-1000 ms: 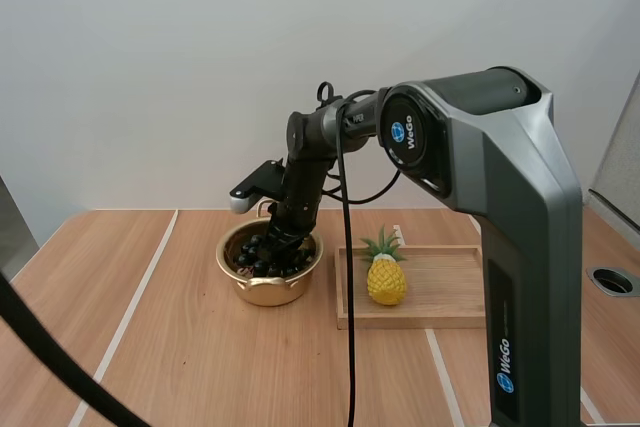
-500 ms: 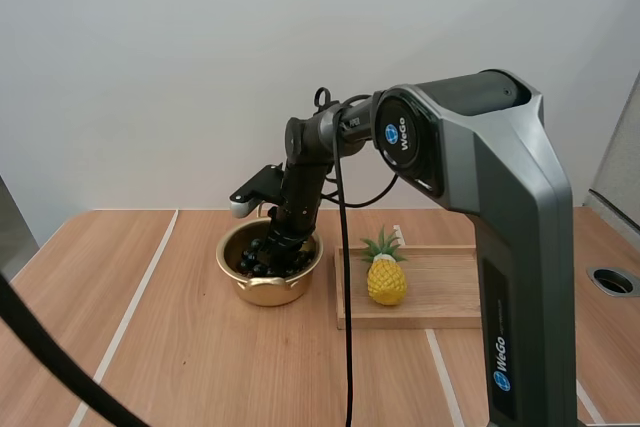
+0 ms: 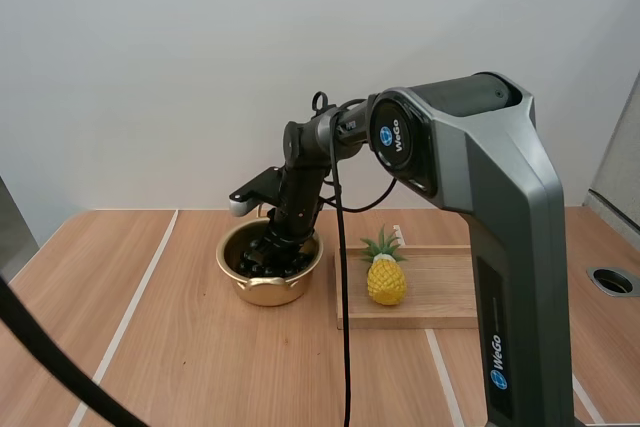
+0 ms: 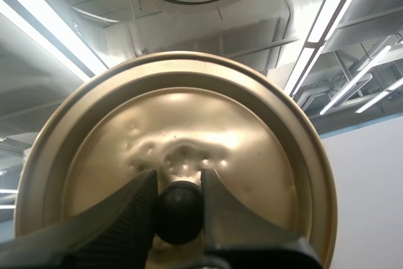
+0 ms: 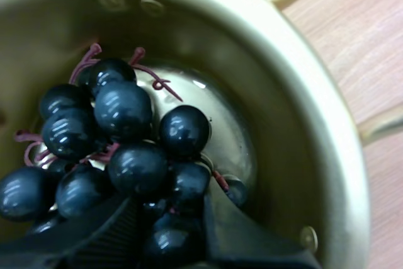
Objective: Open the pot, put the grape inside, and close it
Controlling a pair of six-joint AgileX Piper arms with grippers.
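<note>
Item: bunch of grapes (image 5: 126, 149), dark, glossy, on reddish stems. It is inside the open gold pot (image 5: 302, 143), below the rim. The long axis runs from the fingertips out toward the pot's far wall, with loose stem ends at that far end. Whether the lowest grapes touch the bottom cannot be told.

Holder: right gripper (image 5: 169, 209), reaching down into the pot. Its fingers are partly apart and pinch the grapes at the near end of the bunch.

Vessel: the pot (image 3: 262, 290) stands upright on the wooden table (image 3: 180, 367), with no lid on it.

Lid (image 4: 189, 118): gold and round, held off the pot. The left gripper (image 4: 178, 184) is clamped on its black knob (image 4: 179, 213).

Adjacent: wooden tray (image 3: 450, 292) just beside the pot, with a toy pineapple (image 3: 386, 277) upright on it.
</note>
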